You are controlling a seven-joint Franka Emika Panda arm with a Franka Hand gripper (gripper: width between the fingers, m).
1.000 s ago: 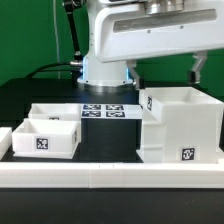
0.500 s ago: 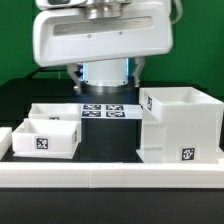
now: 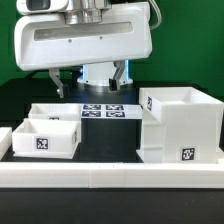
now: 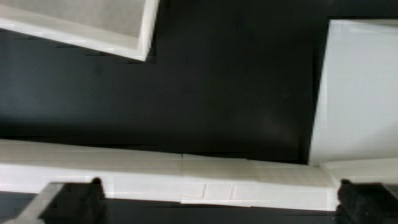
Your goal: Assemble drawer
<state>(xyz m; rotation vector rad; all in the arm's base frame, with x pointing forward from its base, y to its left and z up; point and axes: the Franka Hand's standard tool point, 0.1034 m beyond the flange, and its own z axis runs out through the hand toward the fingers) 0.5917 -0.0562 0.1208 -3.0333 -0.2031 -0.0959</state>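
Note:
A small white open drawer box [image 3: 45,135] sits at the exterior view's left. A taller white drawer housing [image 3: 182,125] stands at the right. My gripper [image 3: 88,82] hangs high above the black table between them, nearer the small box. It is open wide and empty, touching nothing. In the wrist view the gripper [image 4: 217,204] shows two dark fingertips [image 4: 71,200] far apart over dark table. There the small box's corner [image 4: 89,25] and the housing's wall [image 4: 361,90] lie at opposite sides.
The marker board [image 3: 108,110] lies on the table behind the two boxes. A long white rail [image 3: 110,180] runs along the table's front edge, and it also shows in the wrist view [image 4: 160,170]. A small white part [image 3: 5,140] sits at the far left.
The arm has swung toward the exterior view's left and come lower. Both fingers now show below the white wrist housing. The boxes have not moved.

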